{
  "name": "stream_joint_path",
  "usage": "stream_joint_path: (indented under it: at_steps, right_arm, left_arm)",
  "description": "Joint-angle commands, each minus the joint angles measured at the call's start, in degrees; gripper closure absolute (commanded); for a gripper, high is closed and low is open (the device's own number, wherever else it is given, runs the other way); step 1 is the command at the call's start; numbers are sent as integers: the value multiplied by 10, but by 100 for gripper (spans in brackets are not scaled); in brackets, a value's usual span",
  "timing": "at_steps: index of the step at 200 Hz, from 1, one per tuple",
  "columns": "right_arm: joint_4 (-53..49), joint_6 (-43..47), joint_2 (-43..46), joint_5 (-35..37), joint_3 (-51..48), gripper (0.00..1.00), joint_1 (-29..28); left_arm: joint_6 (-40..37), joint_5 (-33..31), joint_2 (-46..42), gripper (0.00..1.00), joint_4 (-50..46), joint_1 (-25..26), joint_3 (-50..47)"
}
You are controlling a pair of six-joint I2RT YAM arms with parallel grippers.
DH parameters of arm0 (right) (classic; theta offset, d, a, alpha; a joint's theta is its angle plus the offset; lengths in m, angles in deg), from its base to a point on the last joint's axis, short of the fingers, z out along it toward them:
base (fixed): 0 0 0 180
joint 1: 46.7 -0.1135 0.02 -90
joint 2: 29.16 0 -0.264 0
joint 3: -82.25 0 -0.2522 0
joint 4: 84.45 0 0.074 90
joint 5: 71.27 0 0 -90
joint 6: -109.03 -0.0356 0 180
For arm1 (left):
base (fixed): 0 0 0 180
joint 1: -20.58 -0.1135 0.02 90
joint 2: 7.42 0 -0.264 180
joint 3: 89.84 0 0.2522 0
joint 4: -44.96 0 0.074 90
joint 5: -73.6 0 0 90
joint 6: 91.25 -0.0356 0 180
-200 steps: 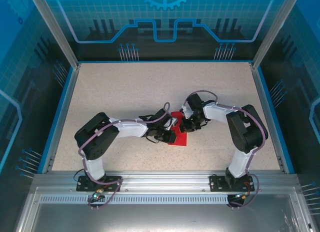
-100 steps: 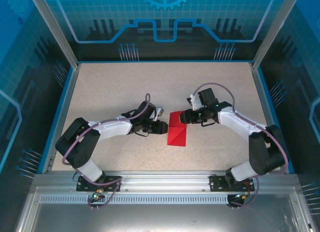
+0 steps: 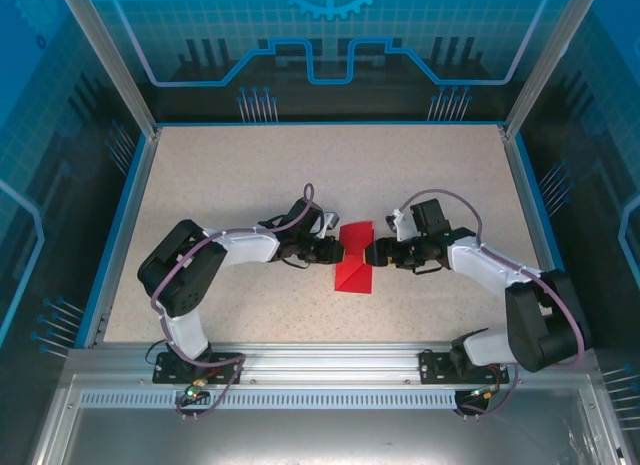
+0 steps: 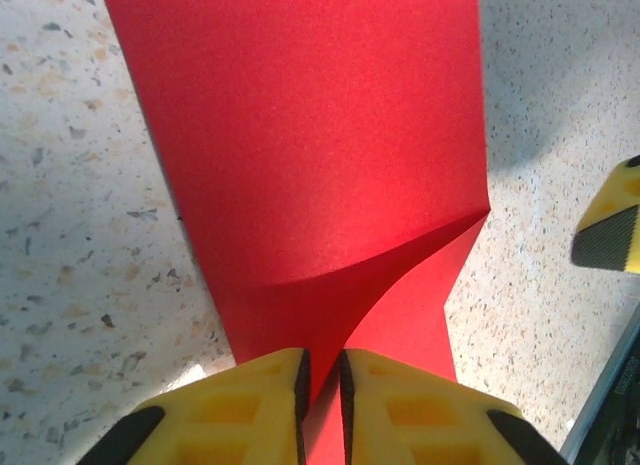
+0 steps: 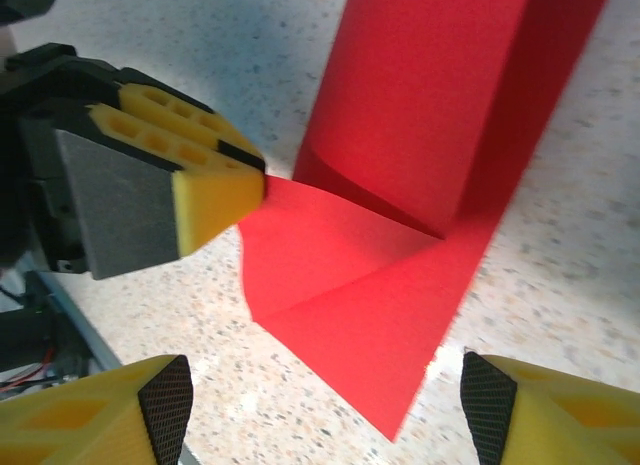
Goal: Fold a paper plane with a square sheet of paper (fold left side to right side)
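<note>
Left jaws pinch the red paper (image 4: 320, 165), hiding its edge; right jaws gape.

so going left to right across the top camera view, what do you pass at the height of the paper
left arm's black elbow joint → left gripper → thin bright red folded sheet of paper → right gripper → right arm's black elbow joint
</note>
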Motion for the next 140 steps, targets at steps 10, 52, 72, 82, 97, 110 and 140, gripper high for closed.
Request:
stream_joint_path:
  at_steps: [10,52,72,82,97,110,140]
  right_arm:
    - [54,-29,-45,-63,11,26,5]
    - [64,-39,-92,-66,38,27,-5]
    - [66,-45,-118,-65,50,29,-9]
    - [67,-49,-133,-65,56,31,-12]
    - [74,-53,-152,-66,65,33,-17]
    - [78,-55,-165,-66,73,35,-24]
    - [80,-58,-179,-62,79,39,-31]
  left_arm:
    - [-4,6,-24,83,6,-1,-13]
    - [-7,1,-28,85,1,-1,-14]
    - [-7,-1,-29,86,0,-1,-15]
    - [-8,-4,-31,86,-2,-1,-16]
    - [-8,-6,-33,86,-3,-1,-17]
    - [-8,-7,-34,86,-5,-1,-18]
    - [-9,-13,-41,87,-7,-1,-19]
